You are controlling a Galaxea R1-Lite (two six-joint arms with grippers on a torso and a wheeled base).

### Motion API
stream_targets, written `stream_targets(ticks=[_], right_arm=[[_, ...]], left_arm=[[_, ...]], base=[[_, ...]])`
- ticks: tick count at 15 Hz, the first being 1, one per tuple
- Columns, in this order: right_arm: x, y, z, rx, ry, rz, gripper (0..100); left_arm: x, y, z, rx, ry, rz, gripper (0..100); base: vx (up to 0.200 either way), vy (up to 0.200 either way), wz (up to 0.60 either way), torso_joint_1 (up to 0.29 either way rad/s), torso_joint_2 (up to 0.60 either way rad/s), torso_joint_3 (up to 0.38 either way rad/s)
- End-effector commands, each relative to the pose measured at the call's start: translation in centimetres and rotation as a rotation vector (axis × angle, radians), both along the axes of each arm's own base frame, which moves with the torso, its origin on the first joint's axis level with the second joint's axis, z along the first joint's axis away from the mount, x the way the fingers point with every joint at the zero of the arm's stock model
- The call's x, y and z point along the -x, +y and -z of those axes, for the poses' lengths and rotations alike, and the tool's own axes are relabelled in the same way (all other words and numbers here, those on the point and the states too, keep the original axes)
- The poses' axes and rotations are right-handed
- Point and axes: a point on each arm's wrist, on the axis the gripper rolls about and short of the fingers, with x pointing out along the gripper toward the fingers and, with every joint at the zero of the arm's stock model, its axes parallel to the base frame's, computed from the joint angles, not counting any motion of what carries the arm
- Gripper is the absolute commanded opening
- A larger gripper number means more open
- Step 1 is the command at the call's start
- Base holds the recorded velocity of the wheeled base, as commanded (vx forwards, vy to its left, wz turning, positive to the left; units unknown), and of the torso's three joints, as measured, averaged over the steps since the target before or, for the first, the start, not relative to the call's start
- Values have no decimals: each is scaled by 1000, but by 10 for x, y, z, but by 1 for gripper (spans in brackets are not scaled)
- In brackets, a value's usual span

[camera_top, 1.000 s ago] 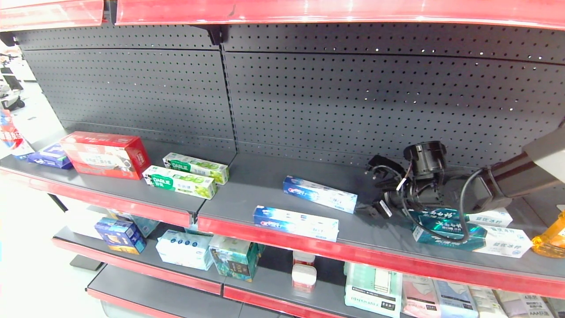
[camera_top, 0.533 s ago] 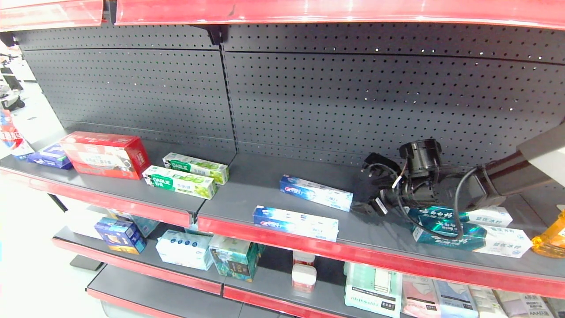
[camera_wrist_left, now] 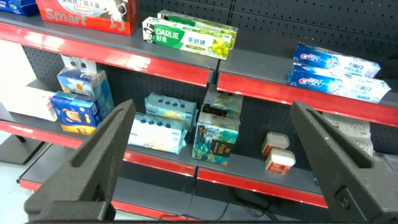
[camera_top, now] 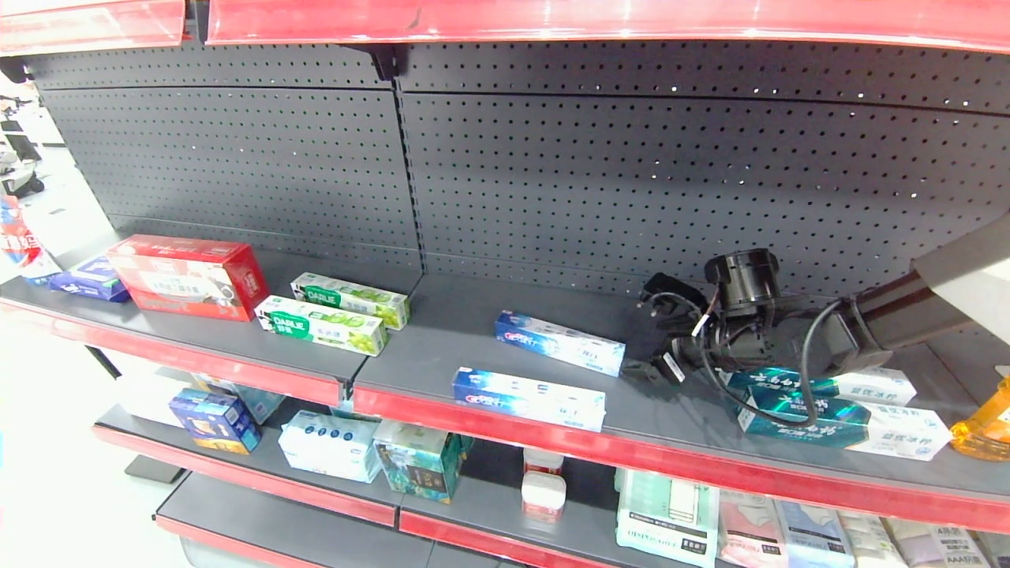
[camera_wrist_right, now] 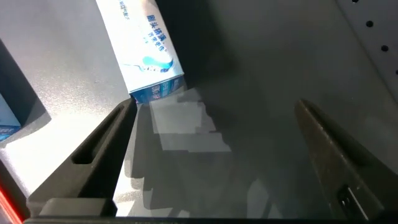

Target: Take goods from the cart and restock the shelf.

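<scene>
**Item:** rear blue toothpaste box point(camera_top: 560, 343).
**Location:** flat on the middle shelf point(camera_top: 473, 315), behind the front blue toothpaste box point(camera_top: 529, 398) and well back from the red lip. Near end just beside one fingertip point(camera_wrist_right: 106, 143) of the right pincer point(camera_top: 643, 335); touching or barely apart, not possible to tell.

**Right pincer:** spread wide, nothing held, low over the shelf board at the box's end.
**Left pincer** point(camera_wrist_left: 211, 155): spread wide, nothing held, out in front of the shelving, facing the lower shelves point(camera_top: 237, 471).

**Also on the middle shelf:**
- red carton point(camera_top: 185, 276), towards the left end
- two green toothpaste boxes point(camera_top: 319, 325), just beside the carton, one behind the other
- two teal boxes point(camera_top: 844, 422), under the right forearm
- orange bottle point(camera_top: 982, 426), at the far right edge

**Status (judged):**
- Rear blue box set down and let go, lying roughly parallel to its twin in front. Placement of this piece as good as done, save perhaps a last nudge into line.
- Nothing in either pincer, so no further piece under way.

**Outstanding (judged):**
- Right arm to be drawn back clear of the box and the teal pair without dragging either.
- Next piece to be fetched from the cart.
- Broad bare stretches of board behind and between the rows: plenty of room, restocking likely far from finished. Count of goods left to bring: cannot tell.
</scene>
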Motion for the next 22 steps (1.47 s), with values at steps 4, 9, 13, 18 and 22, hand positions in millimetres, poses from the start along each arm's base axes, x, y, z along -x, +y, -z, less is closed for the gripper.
stream_targets(ticks=[4, 9, 13, 18, 22], right_arm=[[-3, 0, 0, -2, -3, 1, 100], [3, -2, -11, -10, -23, 7, 100], [10, 2, -20, -37, -28, 7, 100], [4, 16, -6, -74, -8, 9, 100], [0, 19, 9, -67, 25, 5, 100]], left_arm=[[0, 0, 0, 1, 1, 0, 100], [0, 0, 0, 1, 1, 0, 100], [0, 0, 0, 1, 1, 0, 100], [0, 0, 0, 1, 1, 0, 100], [0, 0, 0, 1, 1, 0, 100]], base=[[0, 0, 0, 0, 0, 0], [0, 0, 0, 0, 0, 0], [0, 0, 0, 0, 0, 0], [0, 0, 0, 0, 0, 0], [0, 0, 0, 0, 0, 0]])
